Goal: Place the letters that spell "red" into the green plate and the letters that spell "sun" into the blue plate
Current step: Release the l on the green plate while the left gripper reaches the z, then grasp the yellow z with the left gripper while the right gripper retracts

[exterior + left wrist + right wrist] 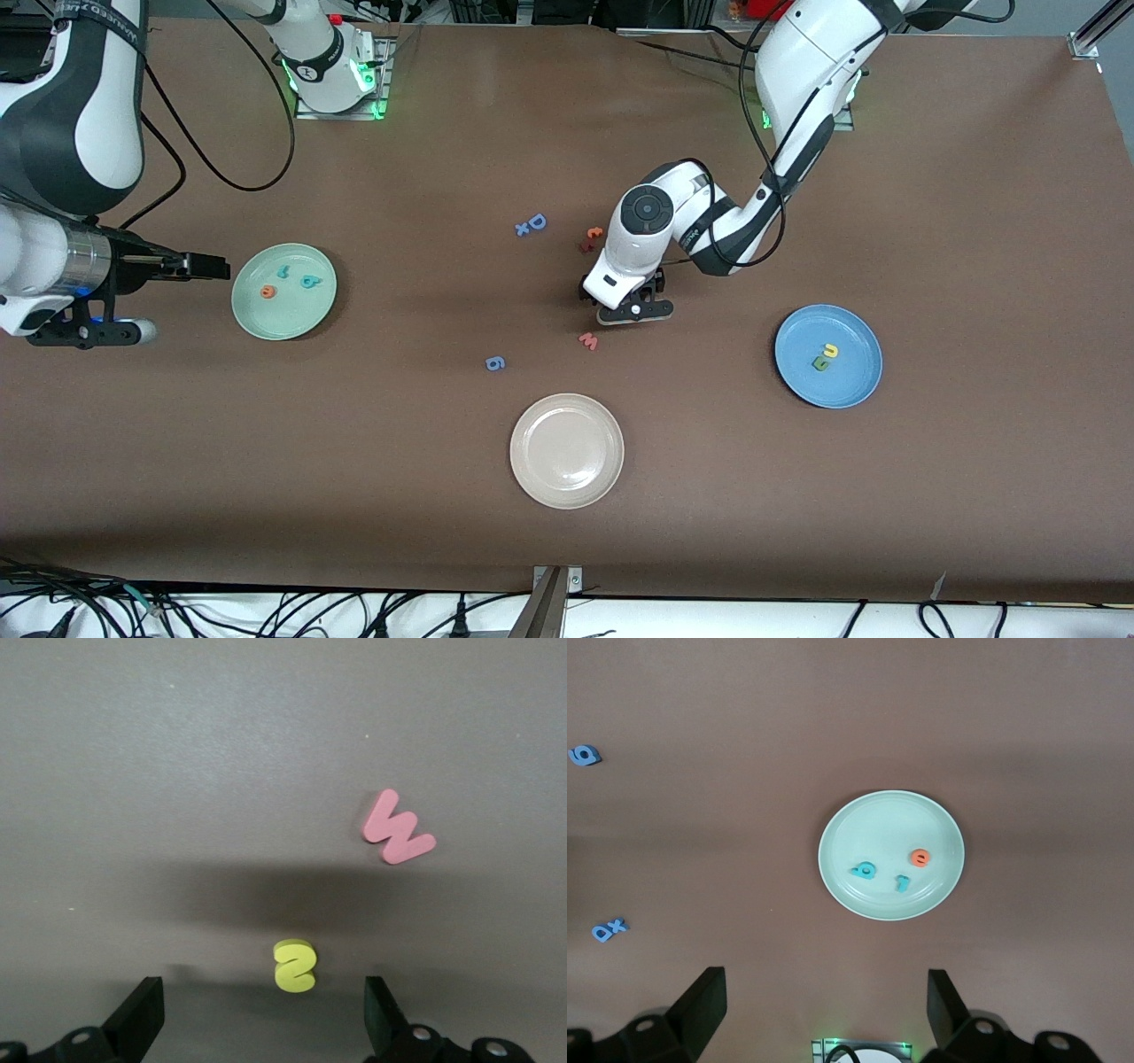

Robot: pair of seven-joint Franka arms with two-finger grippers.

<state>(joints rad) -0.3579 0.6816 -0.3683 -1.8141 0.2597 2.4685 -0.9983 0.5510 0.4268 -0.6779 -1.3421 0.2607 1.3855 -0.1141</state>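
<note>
Over mid-table, left gripper (263, 1014) hangs spread above the yellow "s" (295, 966) — last "sun" letter.
Next: descend, pinch, carry to blue plate (850, 385); right gripper (199, 265) waits spread beside green plate (257, 315) — "red" complete.

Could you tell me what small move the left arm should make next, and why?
Probably lower the left claw straight down and close on the yellow s. The s lies on the table between the open fingers, and the blue plate holds only two letters, so it lacks the s. The pink w lies clear to one side. The right arm waits near the green plate.
</note>
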